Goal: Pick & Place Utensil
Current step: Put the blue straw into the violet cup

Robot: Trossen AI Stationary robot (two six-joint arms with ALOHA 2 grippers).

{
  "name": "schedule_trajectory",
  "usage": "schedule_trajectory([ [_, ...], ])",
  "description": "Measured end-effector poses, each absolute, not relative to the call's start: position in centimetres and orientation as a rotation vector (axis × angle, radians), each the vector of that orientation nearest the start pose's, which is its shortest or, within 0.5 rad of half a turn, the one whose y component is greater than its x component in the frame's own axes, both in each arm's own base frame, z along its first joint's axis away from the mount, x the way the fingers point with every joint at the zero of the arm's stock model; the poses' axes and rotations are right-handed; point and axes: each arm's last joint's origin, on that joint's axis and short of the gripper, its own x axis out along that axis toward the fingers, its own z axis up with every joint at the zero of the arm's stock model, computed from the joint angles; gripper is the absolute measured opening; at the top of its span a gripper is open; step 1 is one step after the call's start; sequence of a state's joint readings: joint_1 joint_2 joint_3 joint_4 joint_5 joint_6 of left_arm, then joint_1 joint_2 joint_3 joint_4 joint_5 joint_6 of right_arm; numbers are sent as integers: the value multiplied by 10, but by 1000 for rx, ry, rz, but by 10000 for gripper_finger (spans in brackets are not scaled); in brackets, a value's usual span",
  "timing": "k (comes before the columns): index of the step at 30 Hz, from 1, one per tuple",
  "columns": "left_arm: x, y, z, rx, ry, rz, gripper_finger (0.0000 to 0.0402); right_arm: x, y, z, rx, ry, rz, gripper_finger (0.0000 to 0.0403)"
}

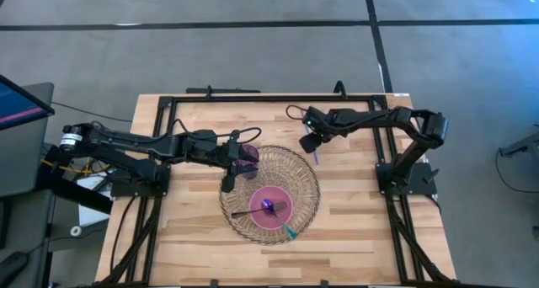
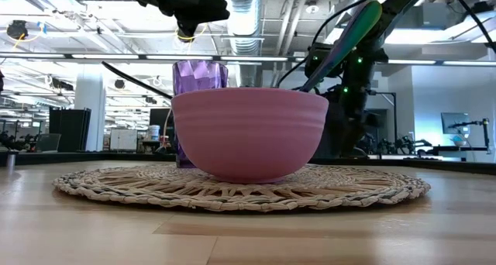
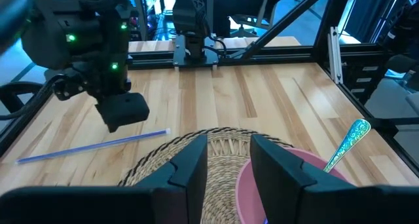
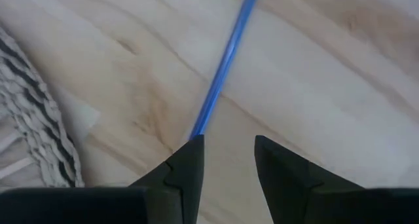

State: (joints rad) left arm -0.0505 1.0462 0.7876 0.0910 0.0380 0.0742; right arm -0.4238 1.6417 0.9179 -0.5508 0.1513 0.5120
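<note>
A pink bowl sits on a round woven mat. A teal spoon and a dark utensil lean in the bowl. A purple cup stands on the mat behind the bowl. My left gripper is open and empty, just above the cup. A thin blue straw lies flat on the table right of the mat, and also shows in the left wrist view. My right gripper is open, pointing down over the straw's end. My right gripper stands over the blue straw's near end, which runs up to one fingertip. I cannot tell whether the finger touches it. The straw lies flat on the table.
Black frame rails run along the table's far edge and both sides. Both arm bases stand on the table at left and right. Bare wood shows near the front edge.
</note>
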Motion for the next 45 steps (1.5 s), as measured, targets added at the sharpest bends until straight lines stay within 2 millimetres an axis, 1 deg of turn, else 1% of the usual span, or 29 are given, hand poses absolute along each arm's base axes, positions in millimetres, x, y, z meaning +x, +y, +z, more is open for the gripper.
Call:
schedule_trajectory([
  [6, 235, -13, 311, 75, 164, -94, 118, 263, -122, 157, 612, 1133, -817, 129],
  [18, 235, -13, 311, 75, 164, -94, 118, 271, -114, 158, 621, 1097, -745, 129],
  [25, 235, -13, 311, 75, 162, -95, 118, 271, -114, 156, 622, 1082, -744, 129],
  [29, 235, -13, 312, 75, 160, -95, 118, 274, -115, 145, 627, 1114, -744, 129],
  [33, 235, -13, 312, 75, 159, -94, 118, 280, -122, 125, 635, 1170, -687, 129],
  [36, 235, -13, 312, 75, 159, -94, 118, 282, -129, 119, 655, 1225, -670, 129],
  [41, 235, -13, 312, 75, 159, -94, 118, 288, -140, 123, 715, 1253, -698, 129],
  [45, 235, -13, 312, 75, 160, -94, 118, 292, -144, 129, 730, 1221, -725, 129],
])
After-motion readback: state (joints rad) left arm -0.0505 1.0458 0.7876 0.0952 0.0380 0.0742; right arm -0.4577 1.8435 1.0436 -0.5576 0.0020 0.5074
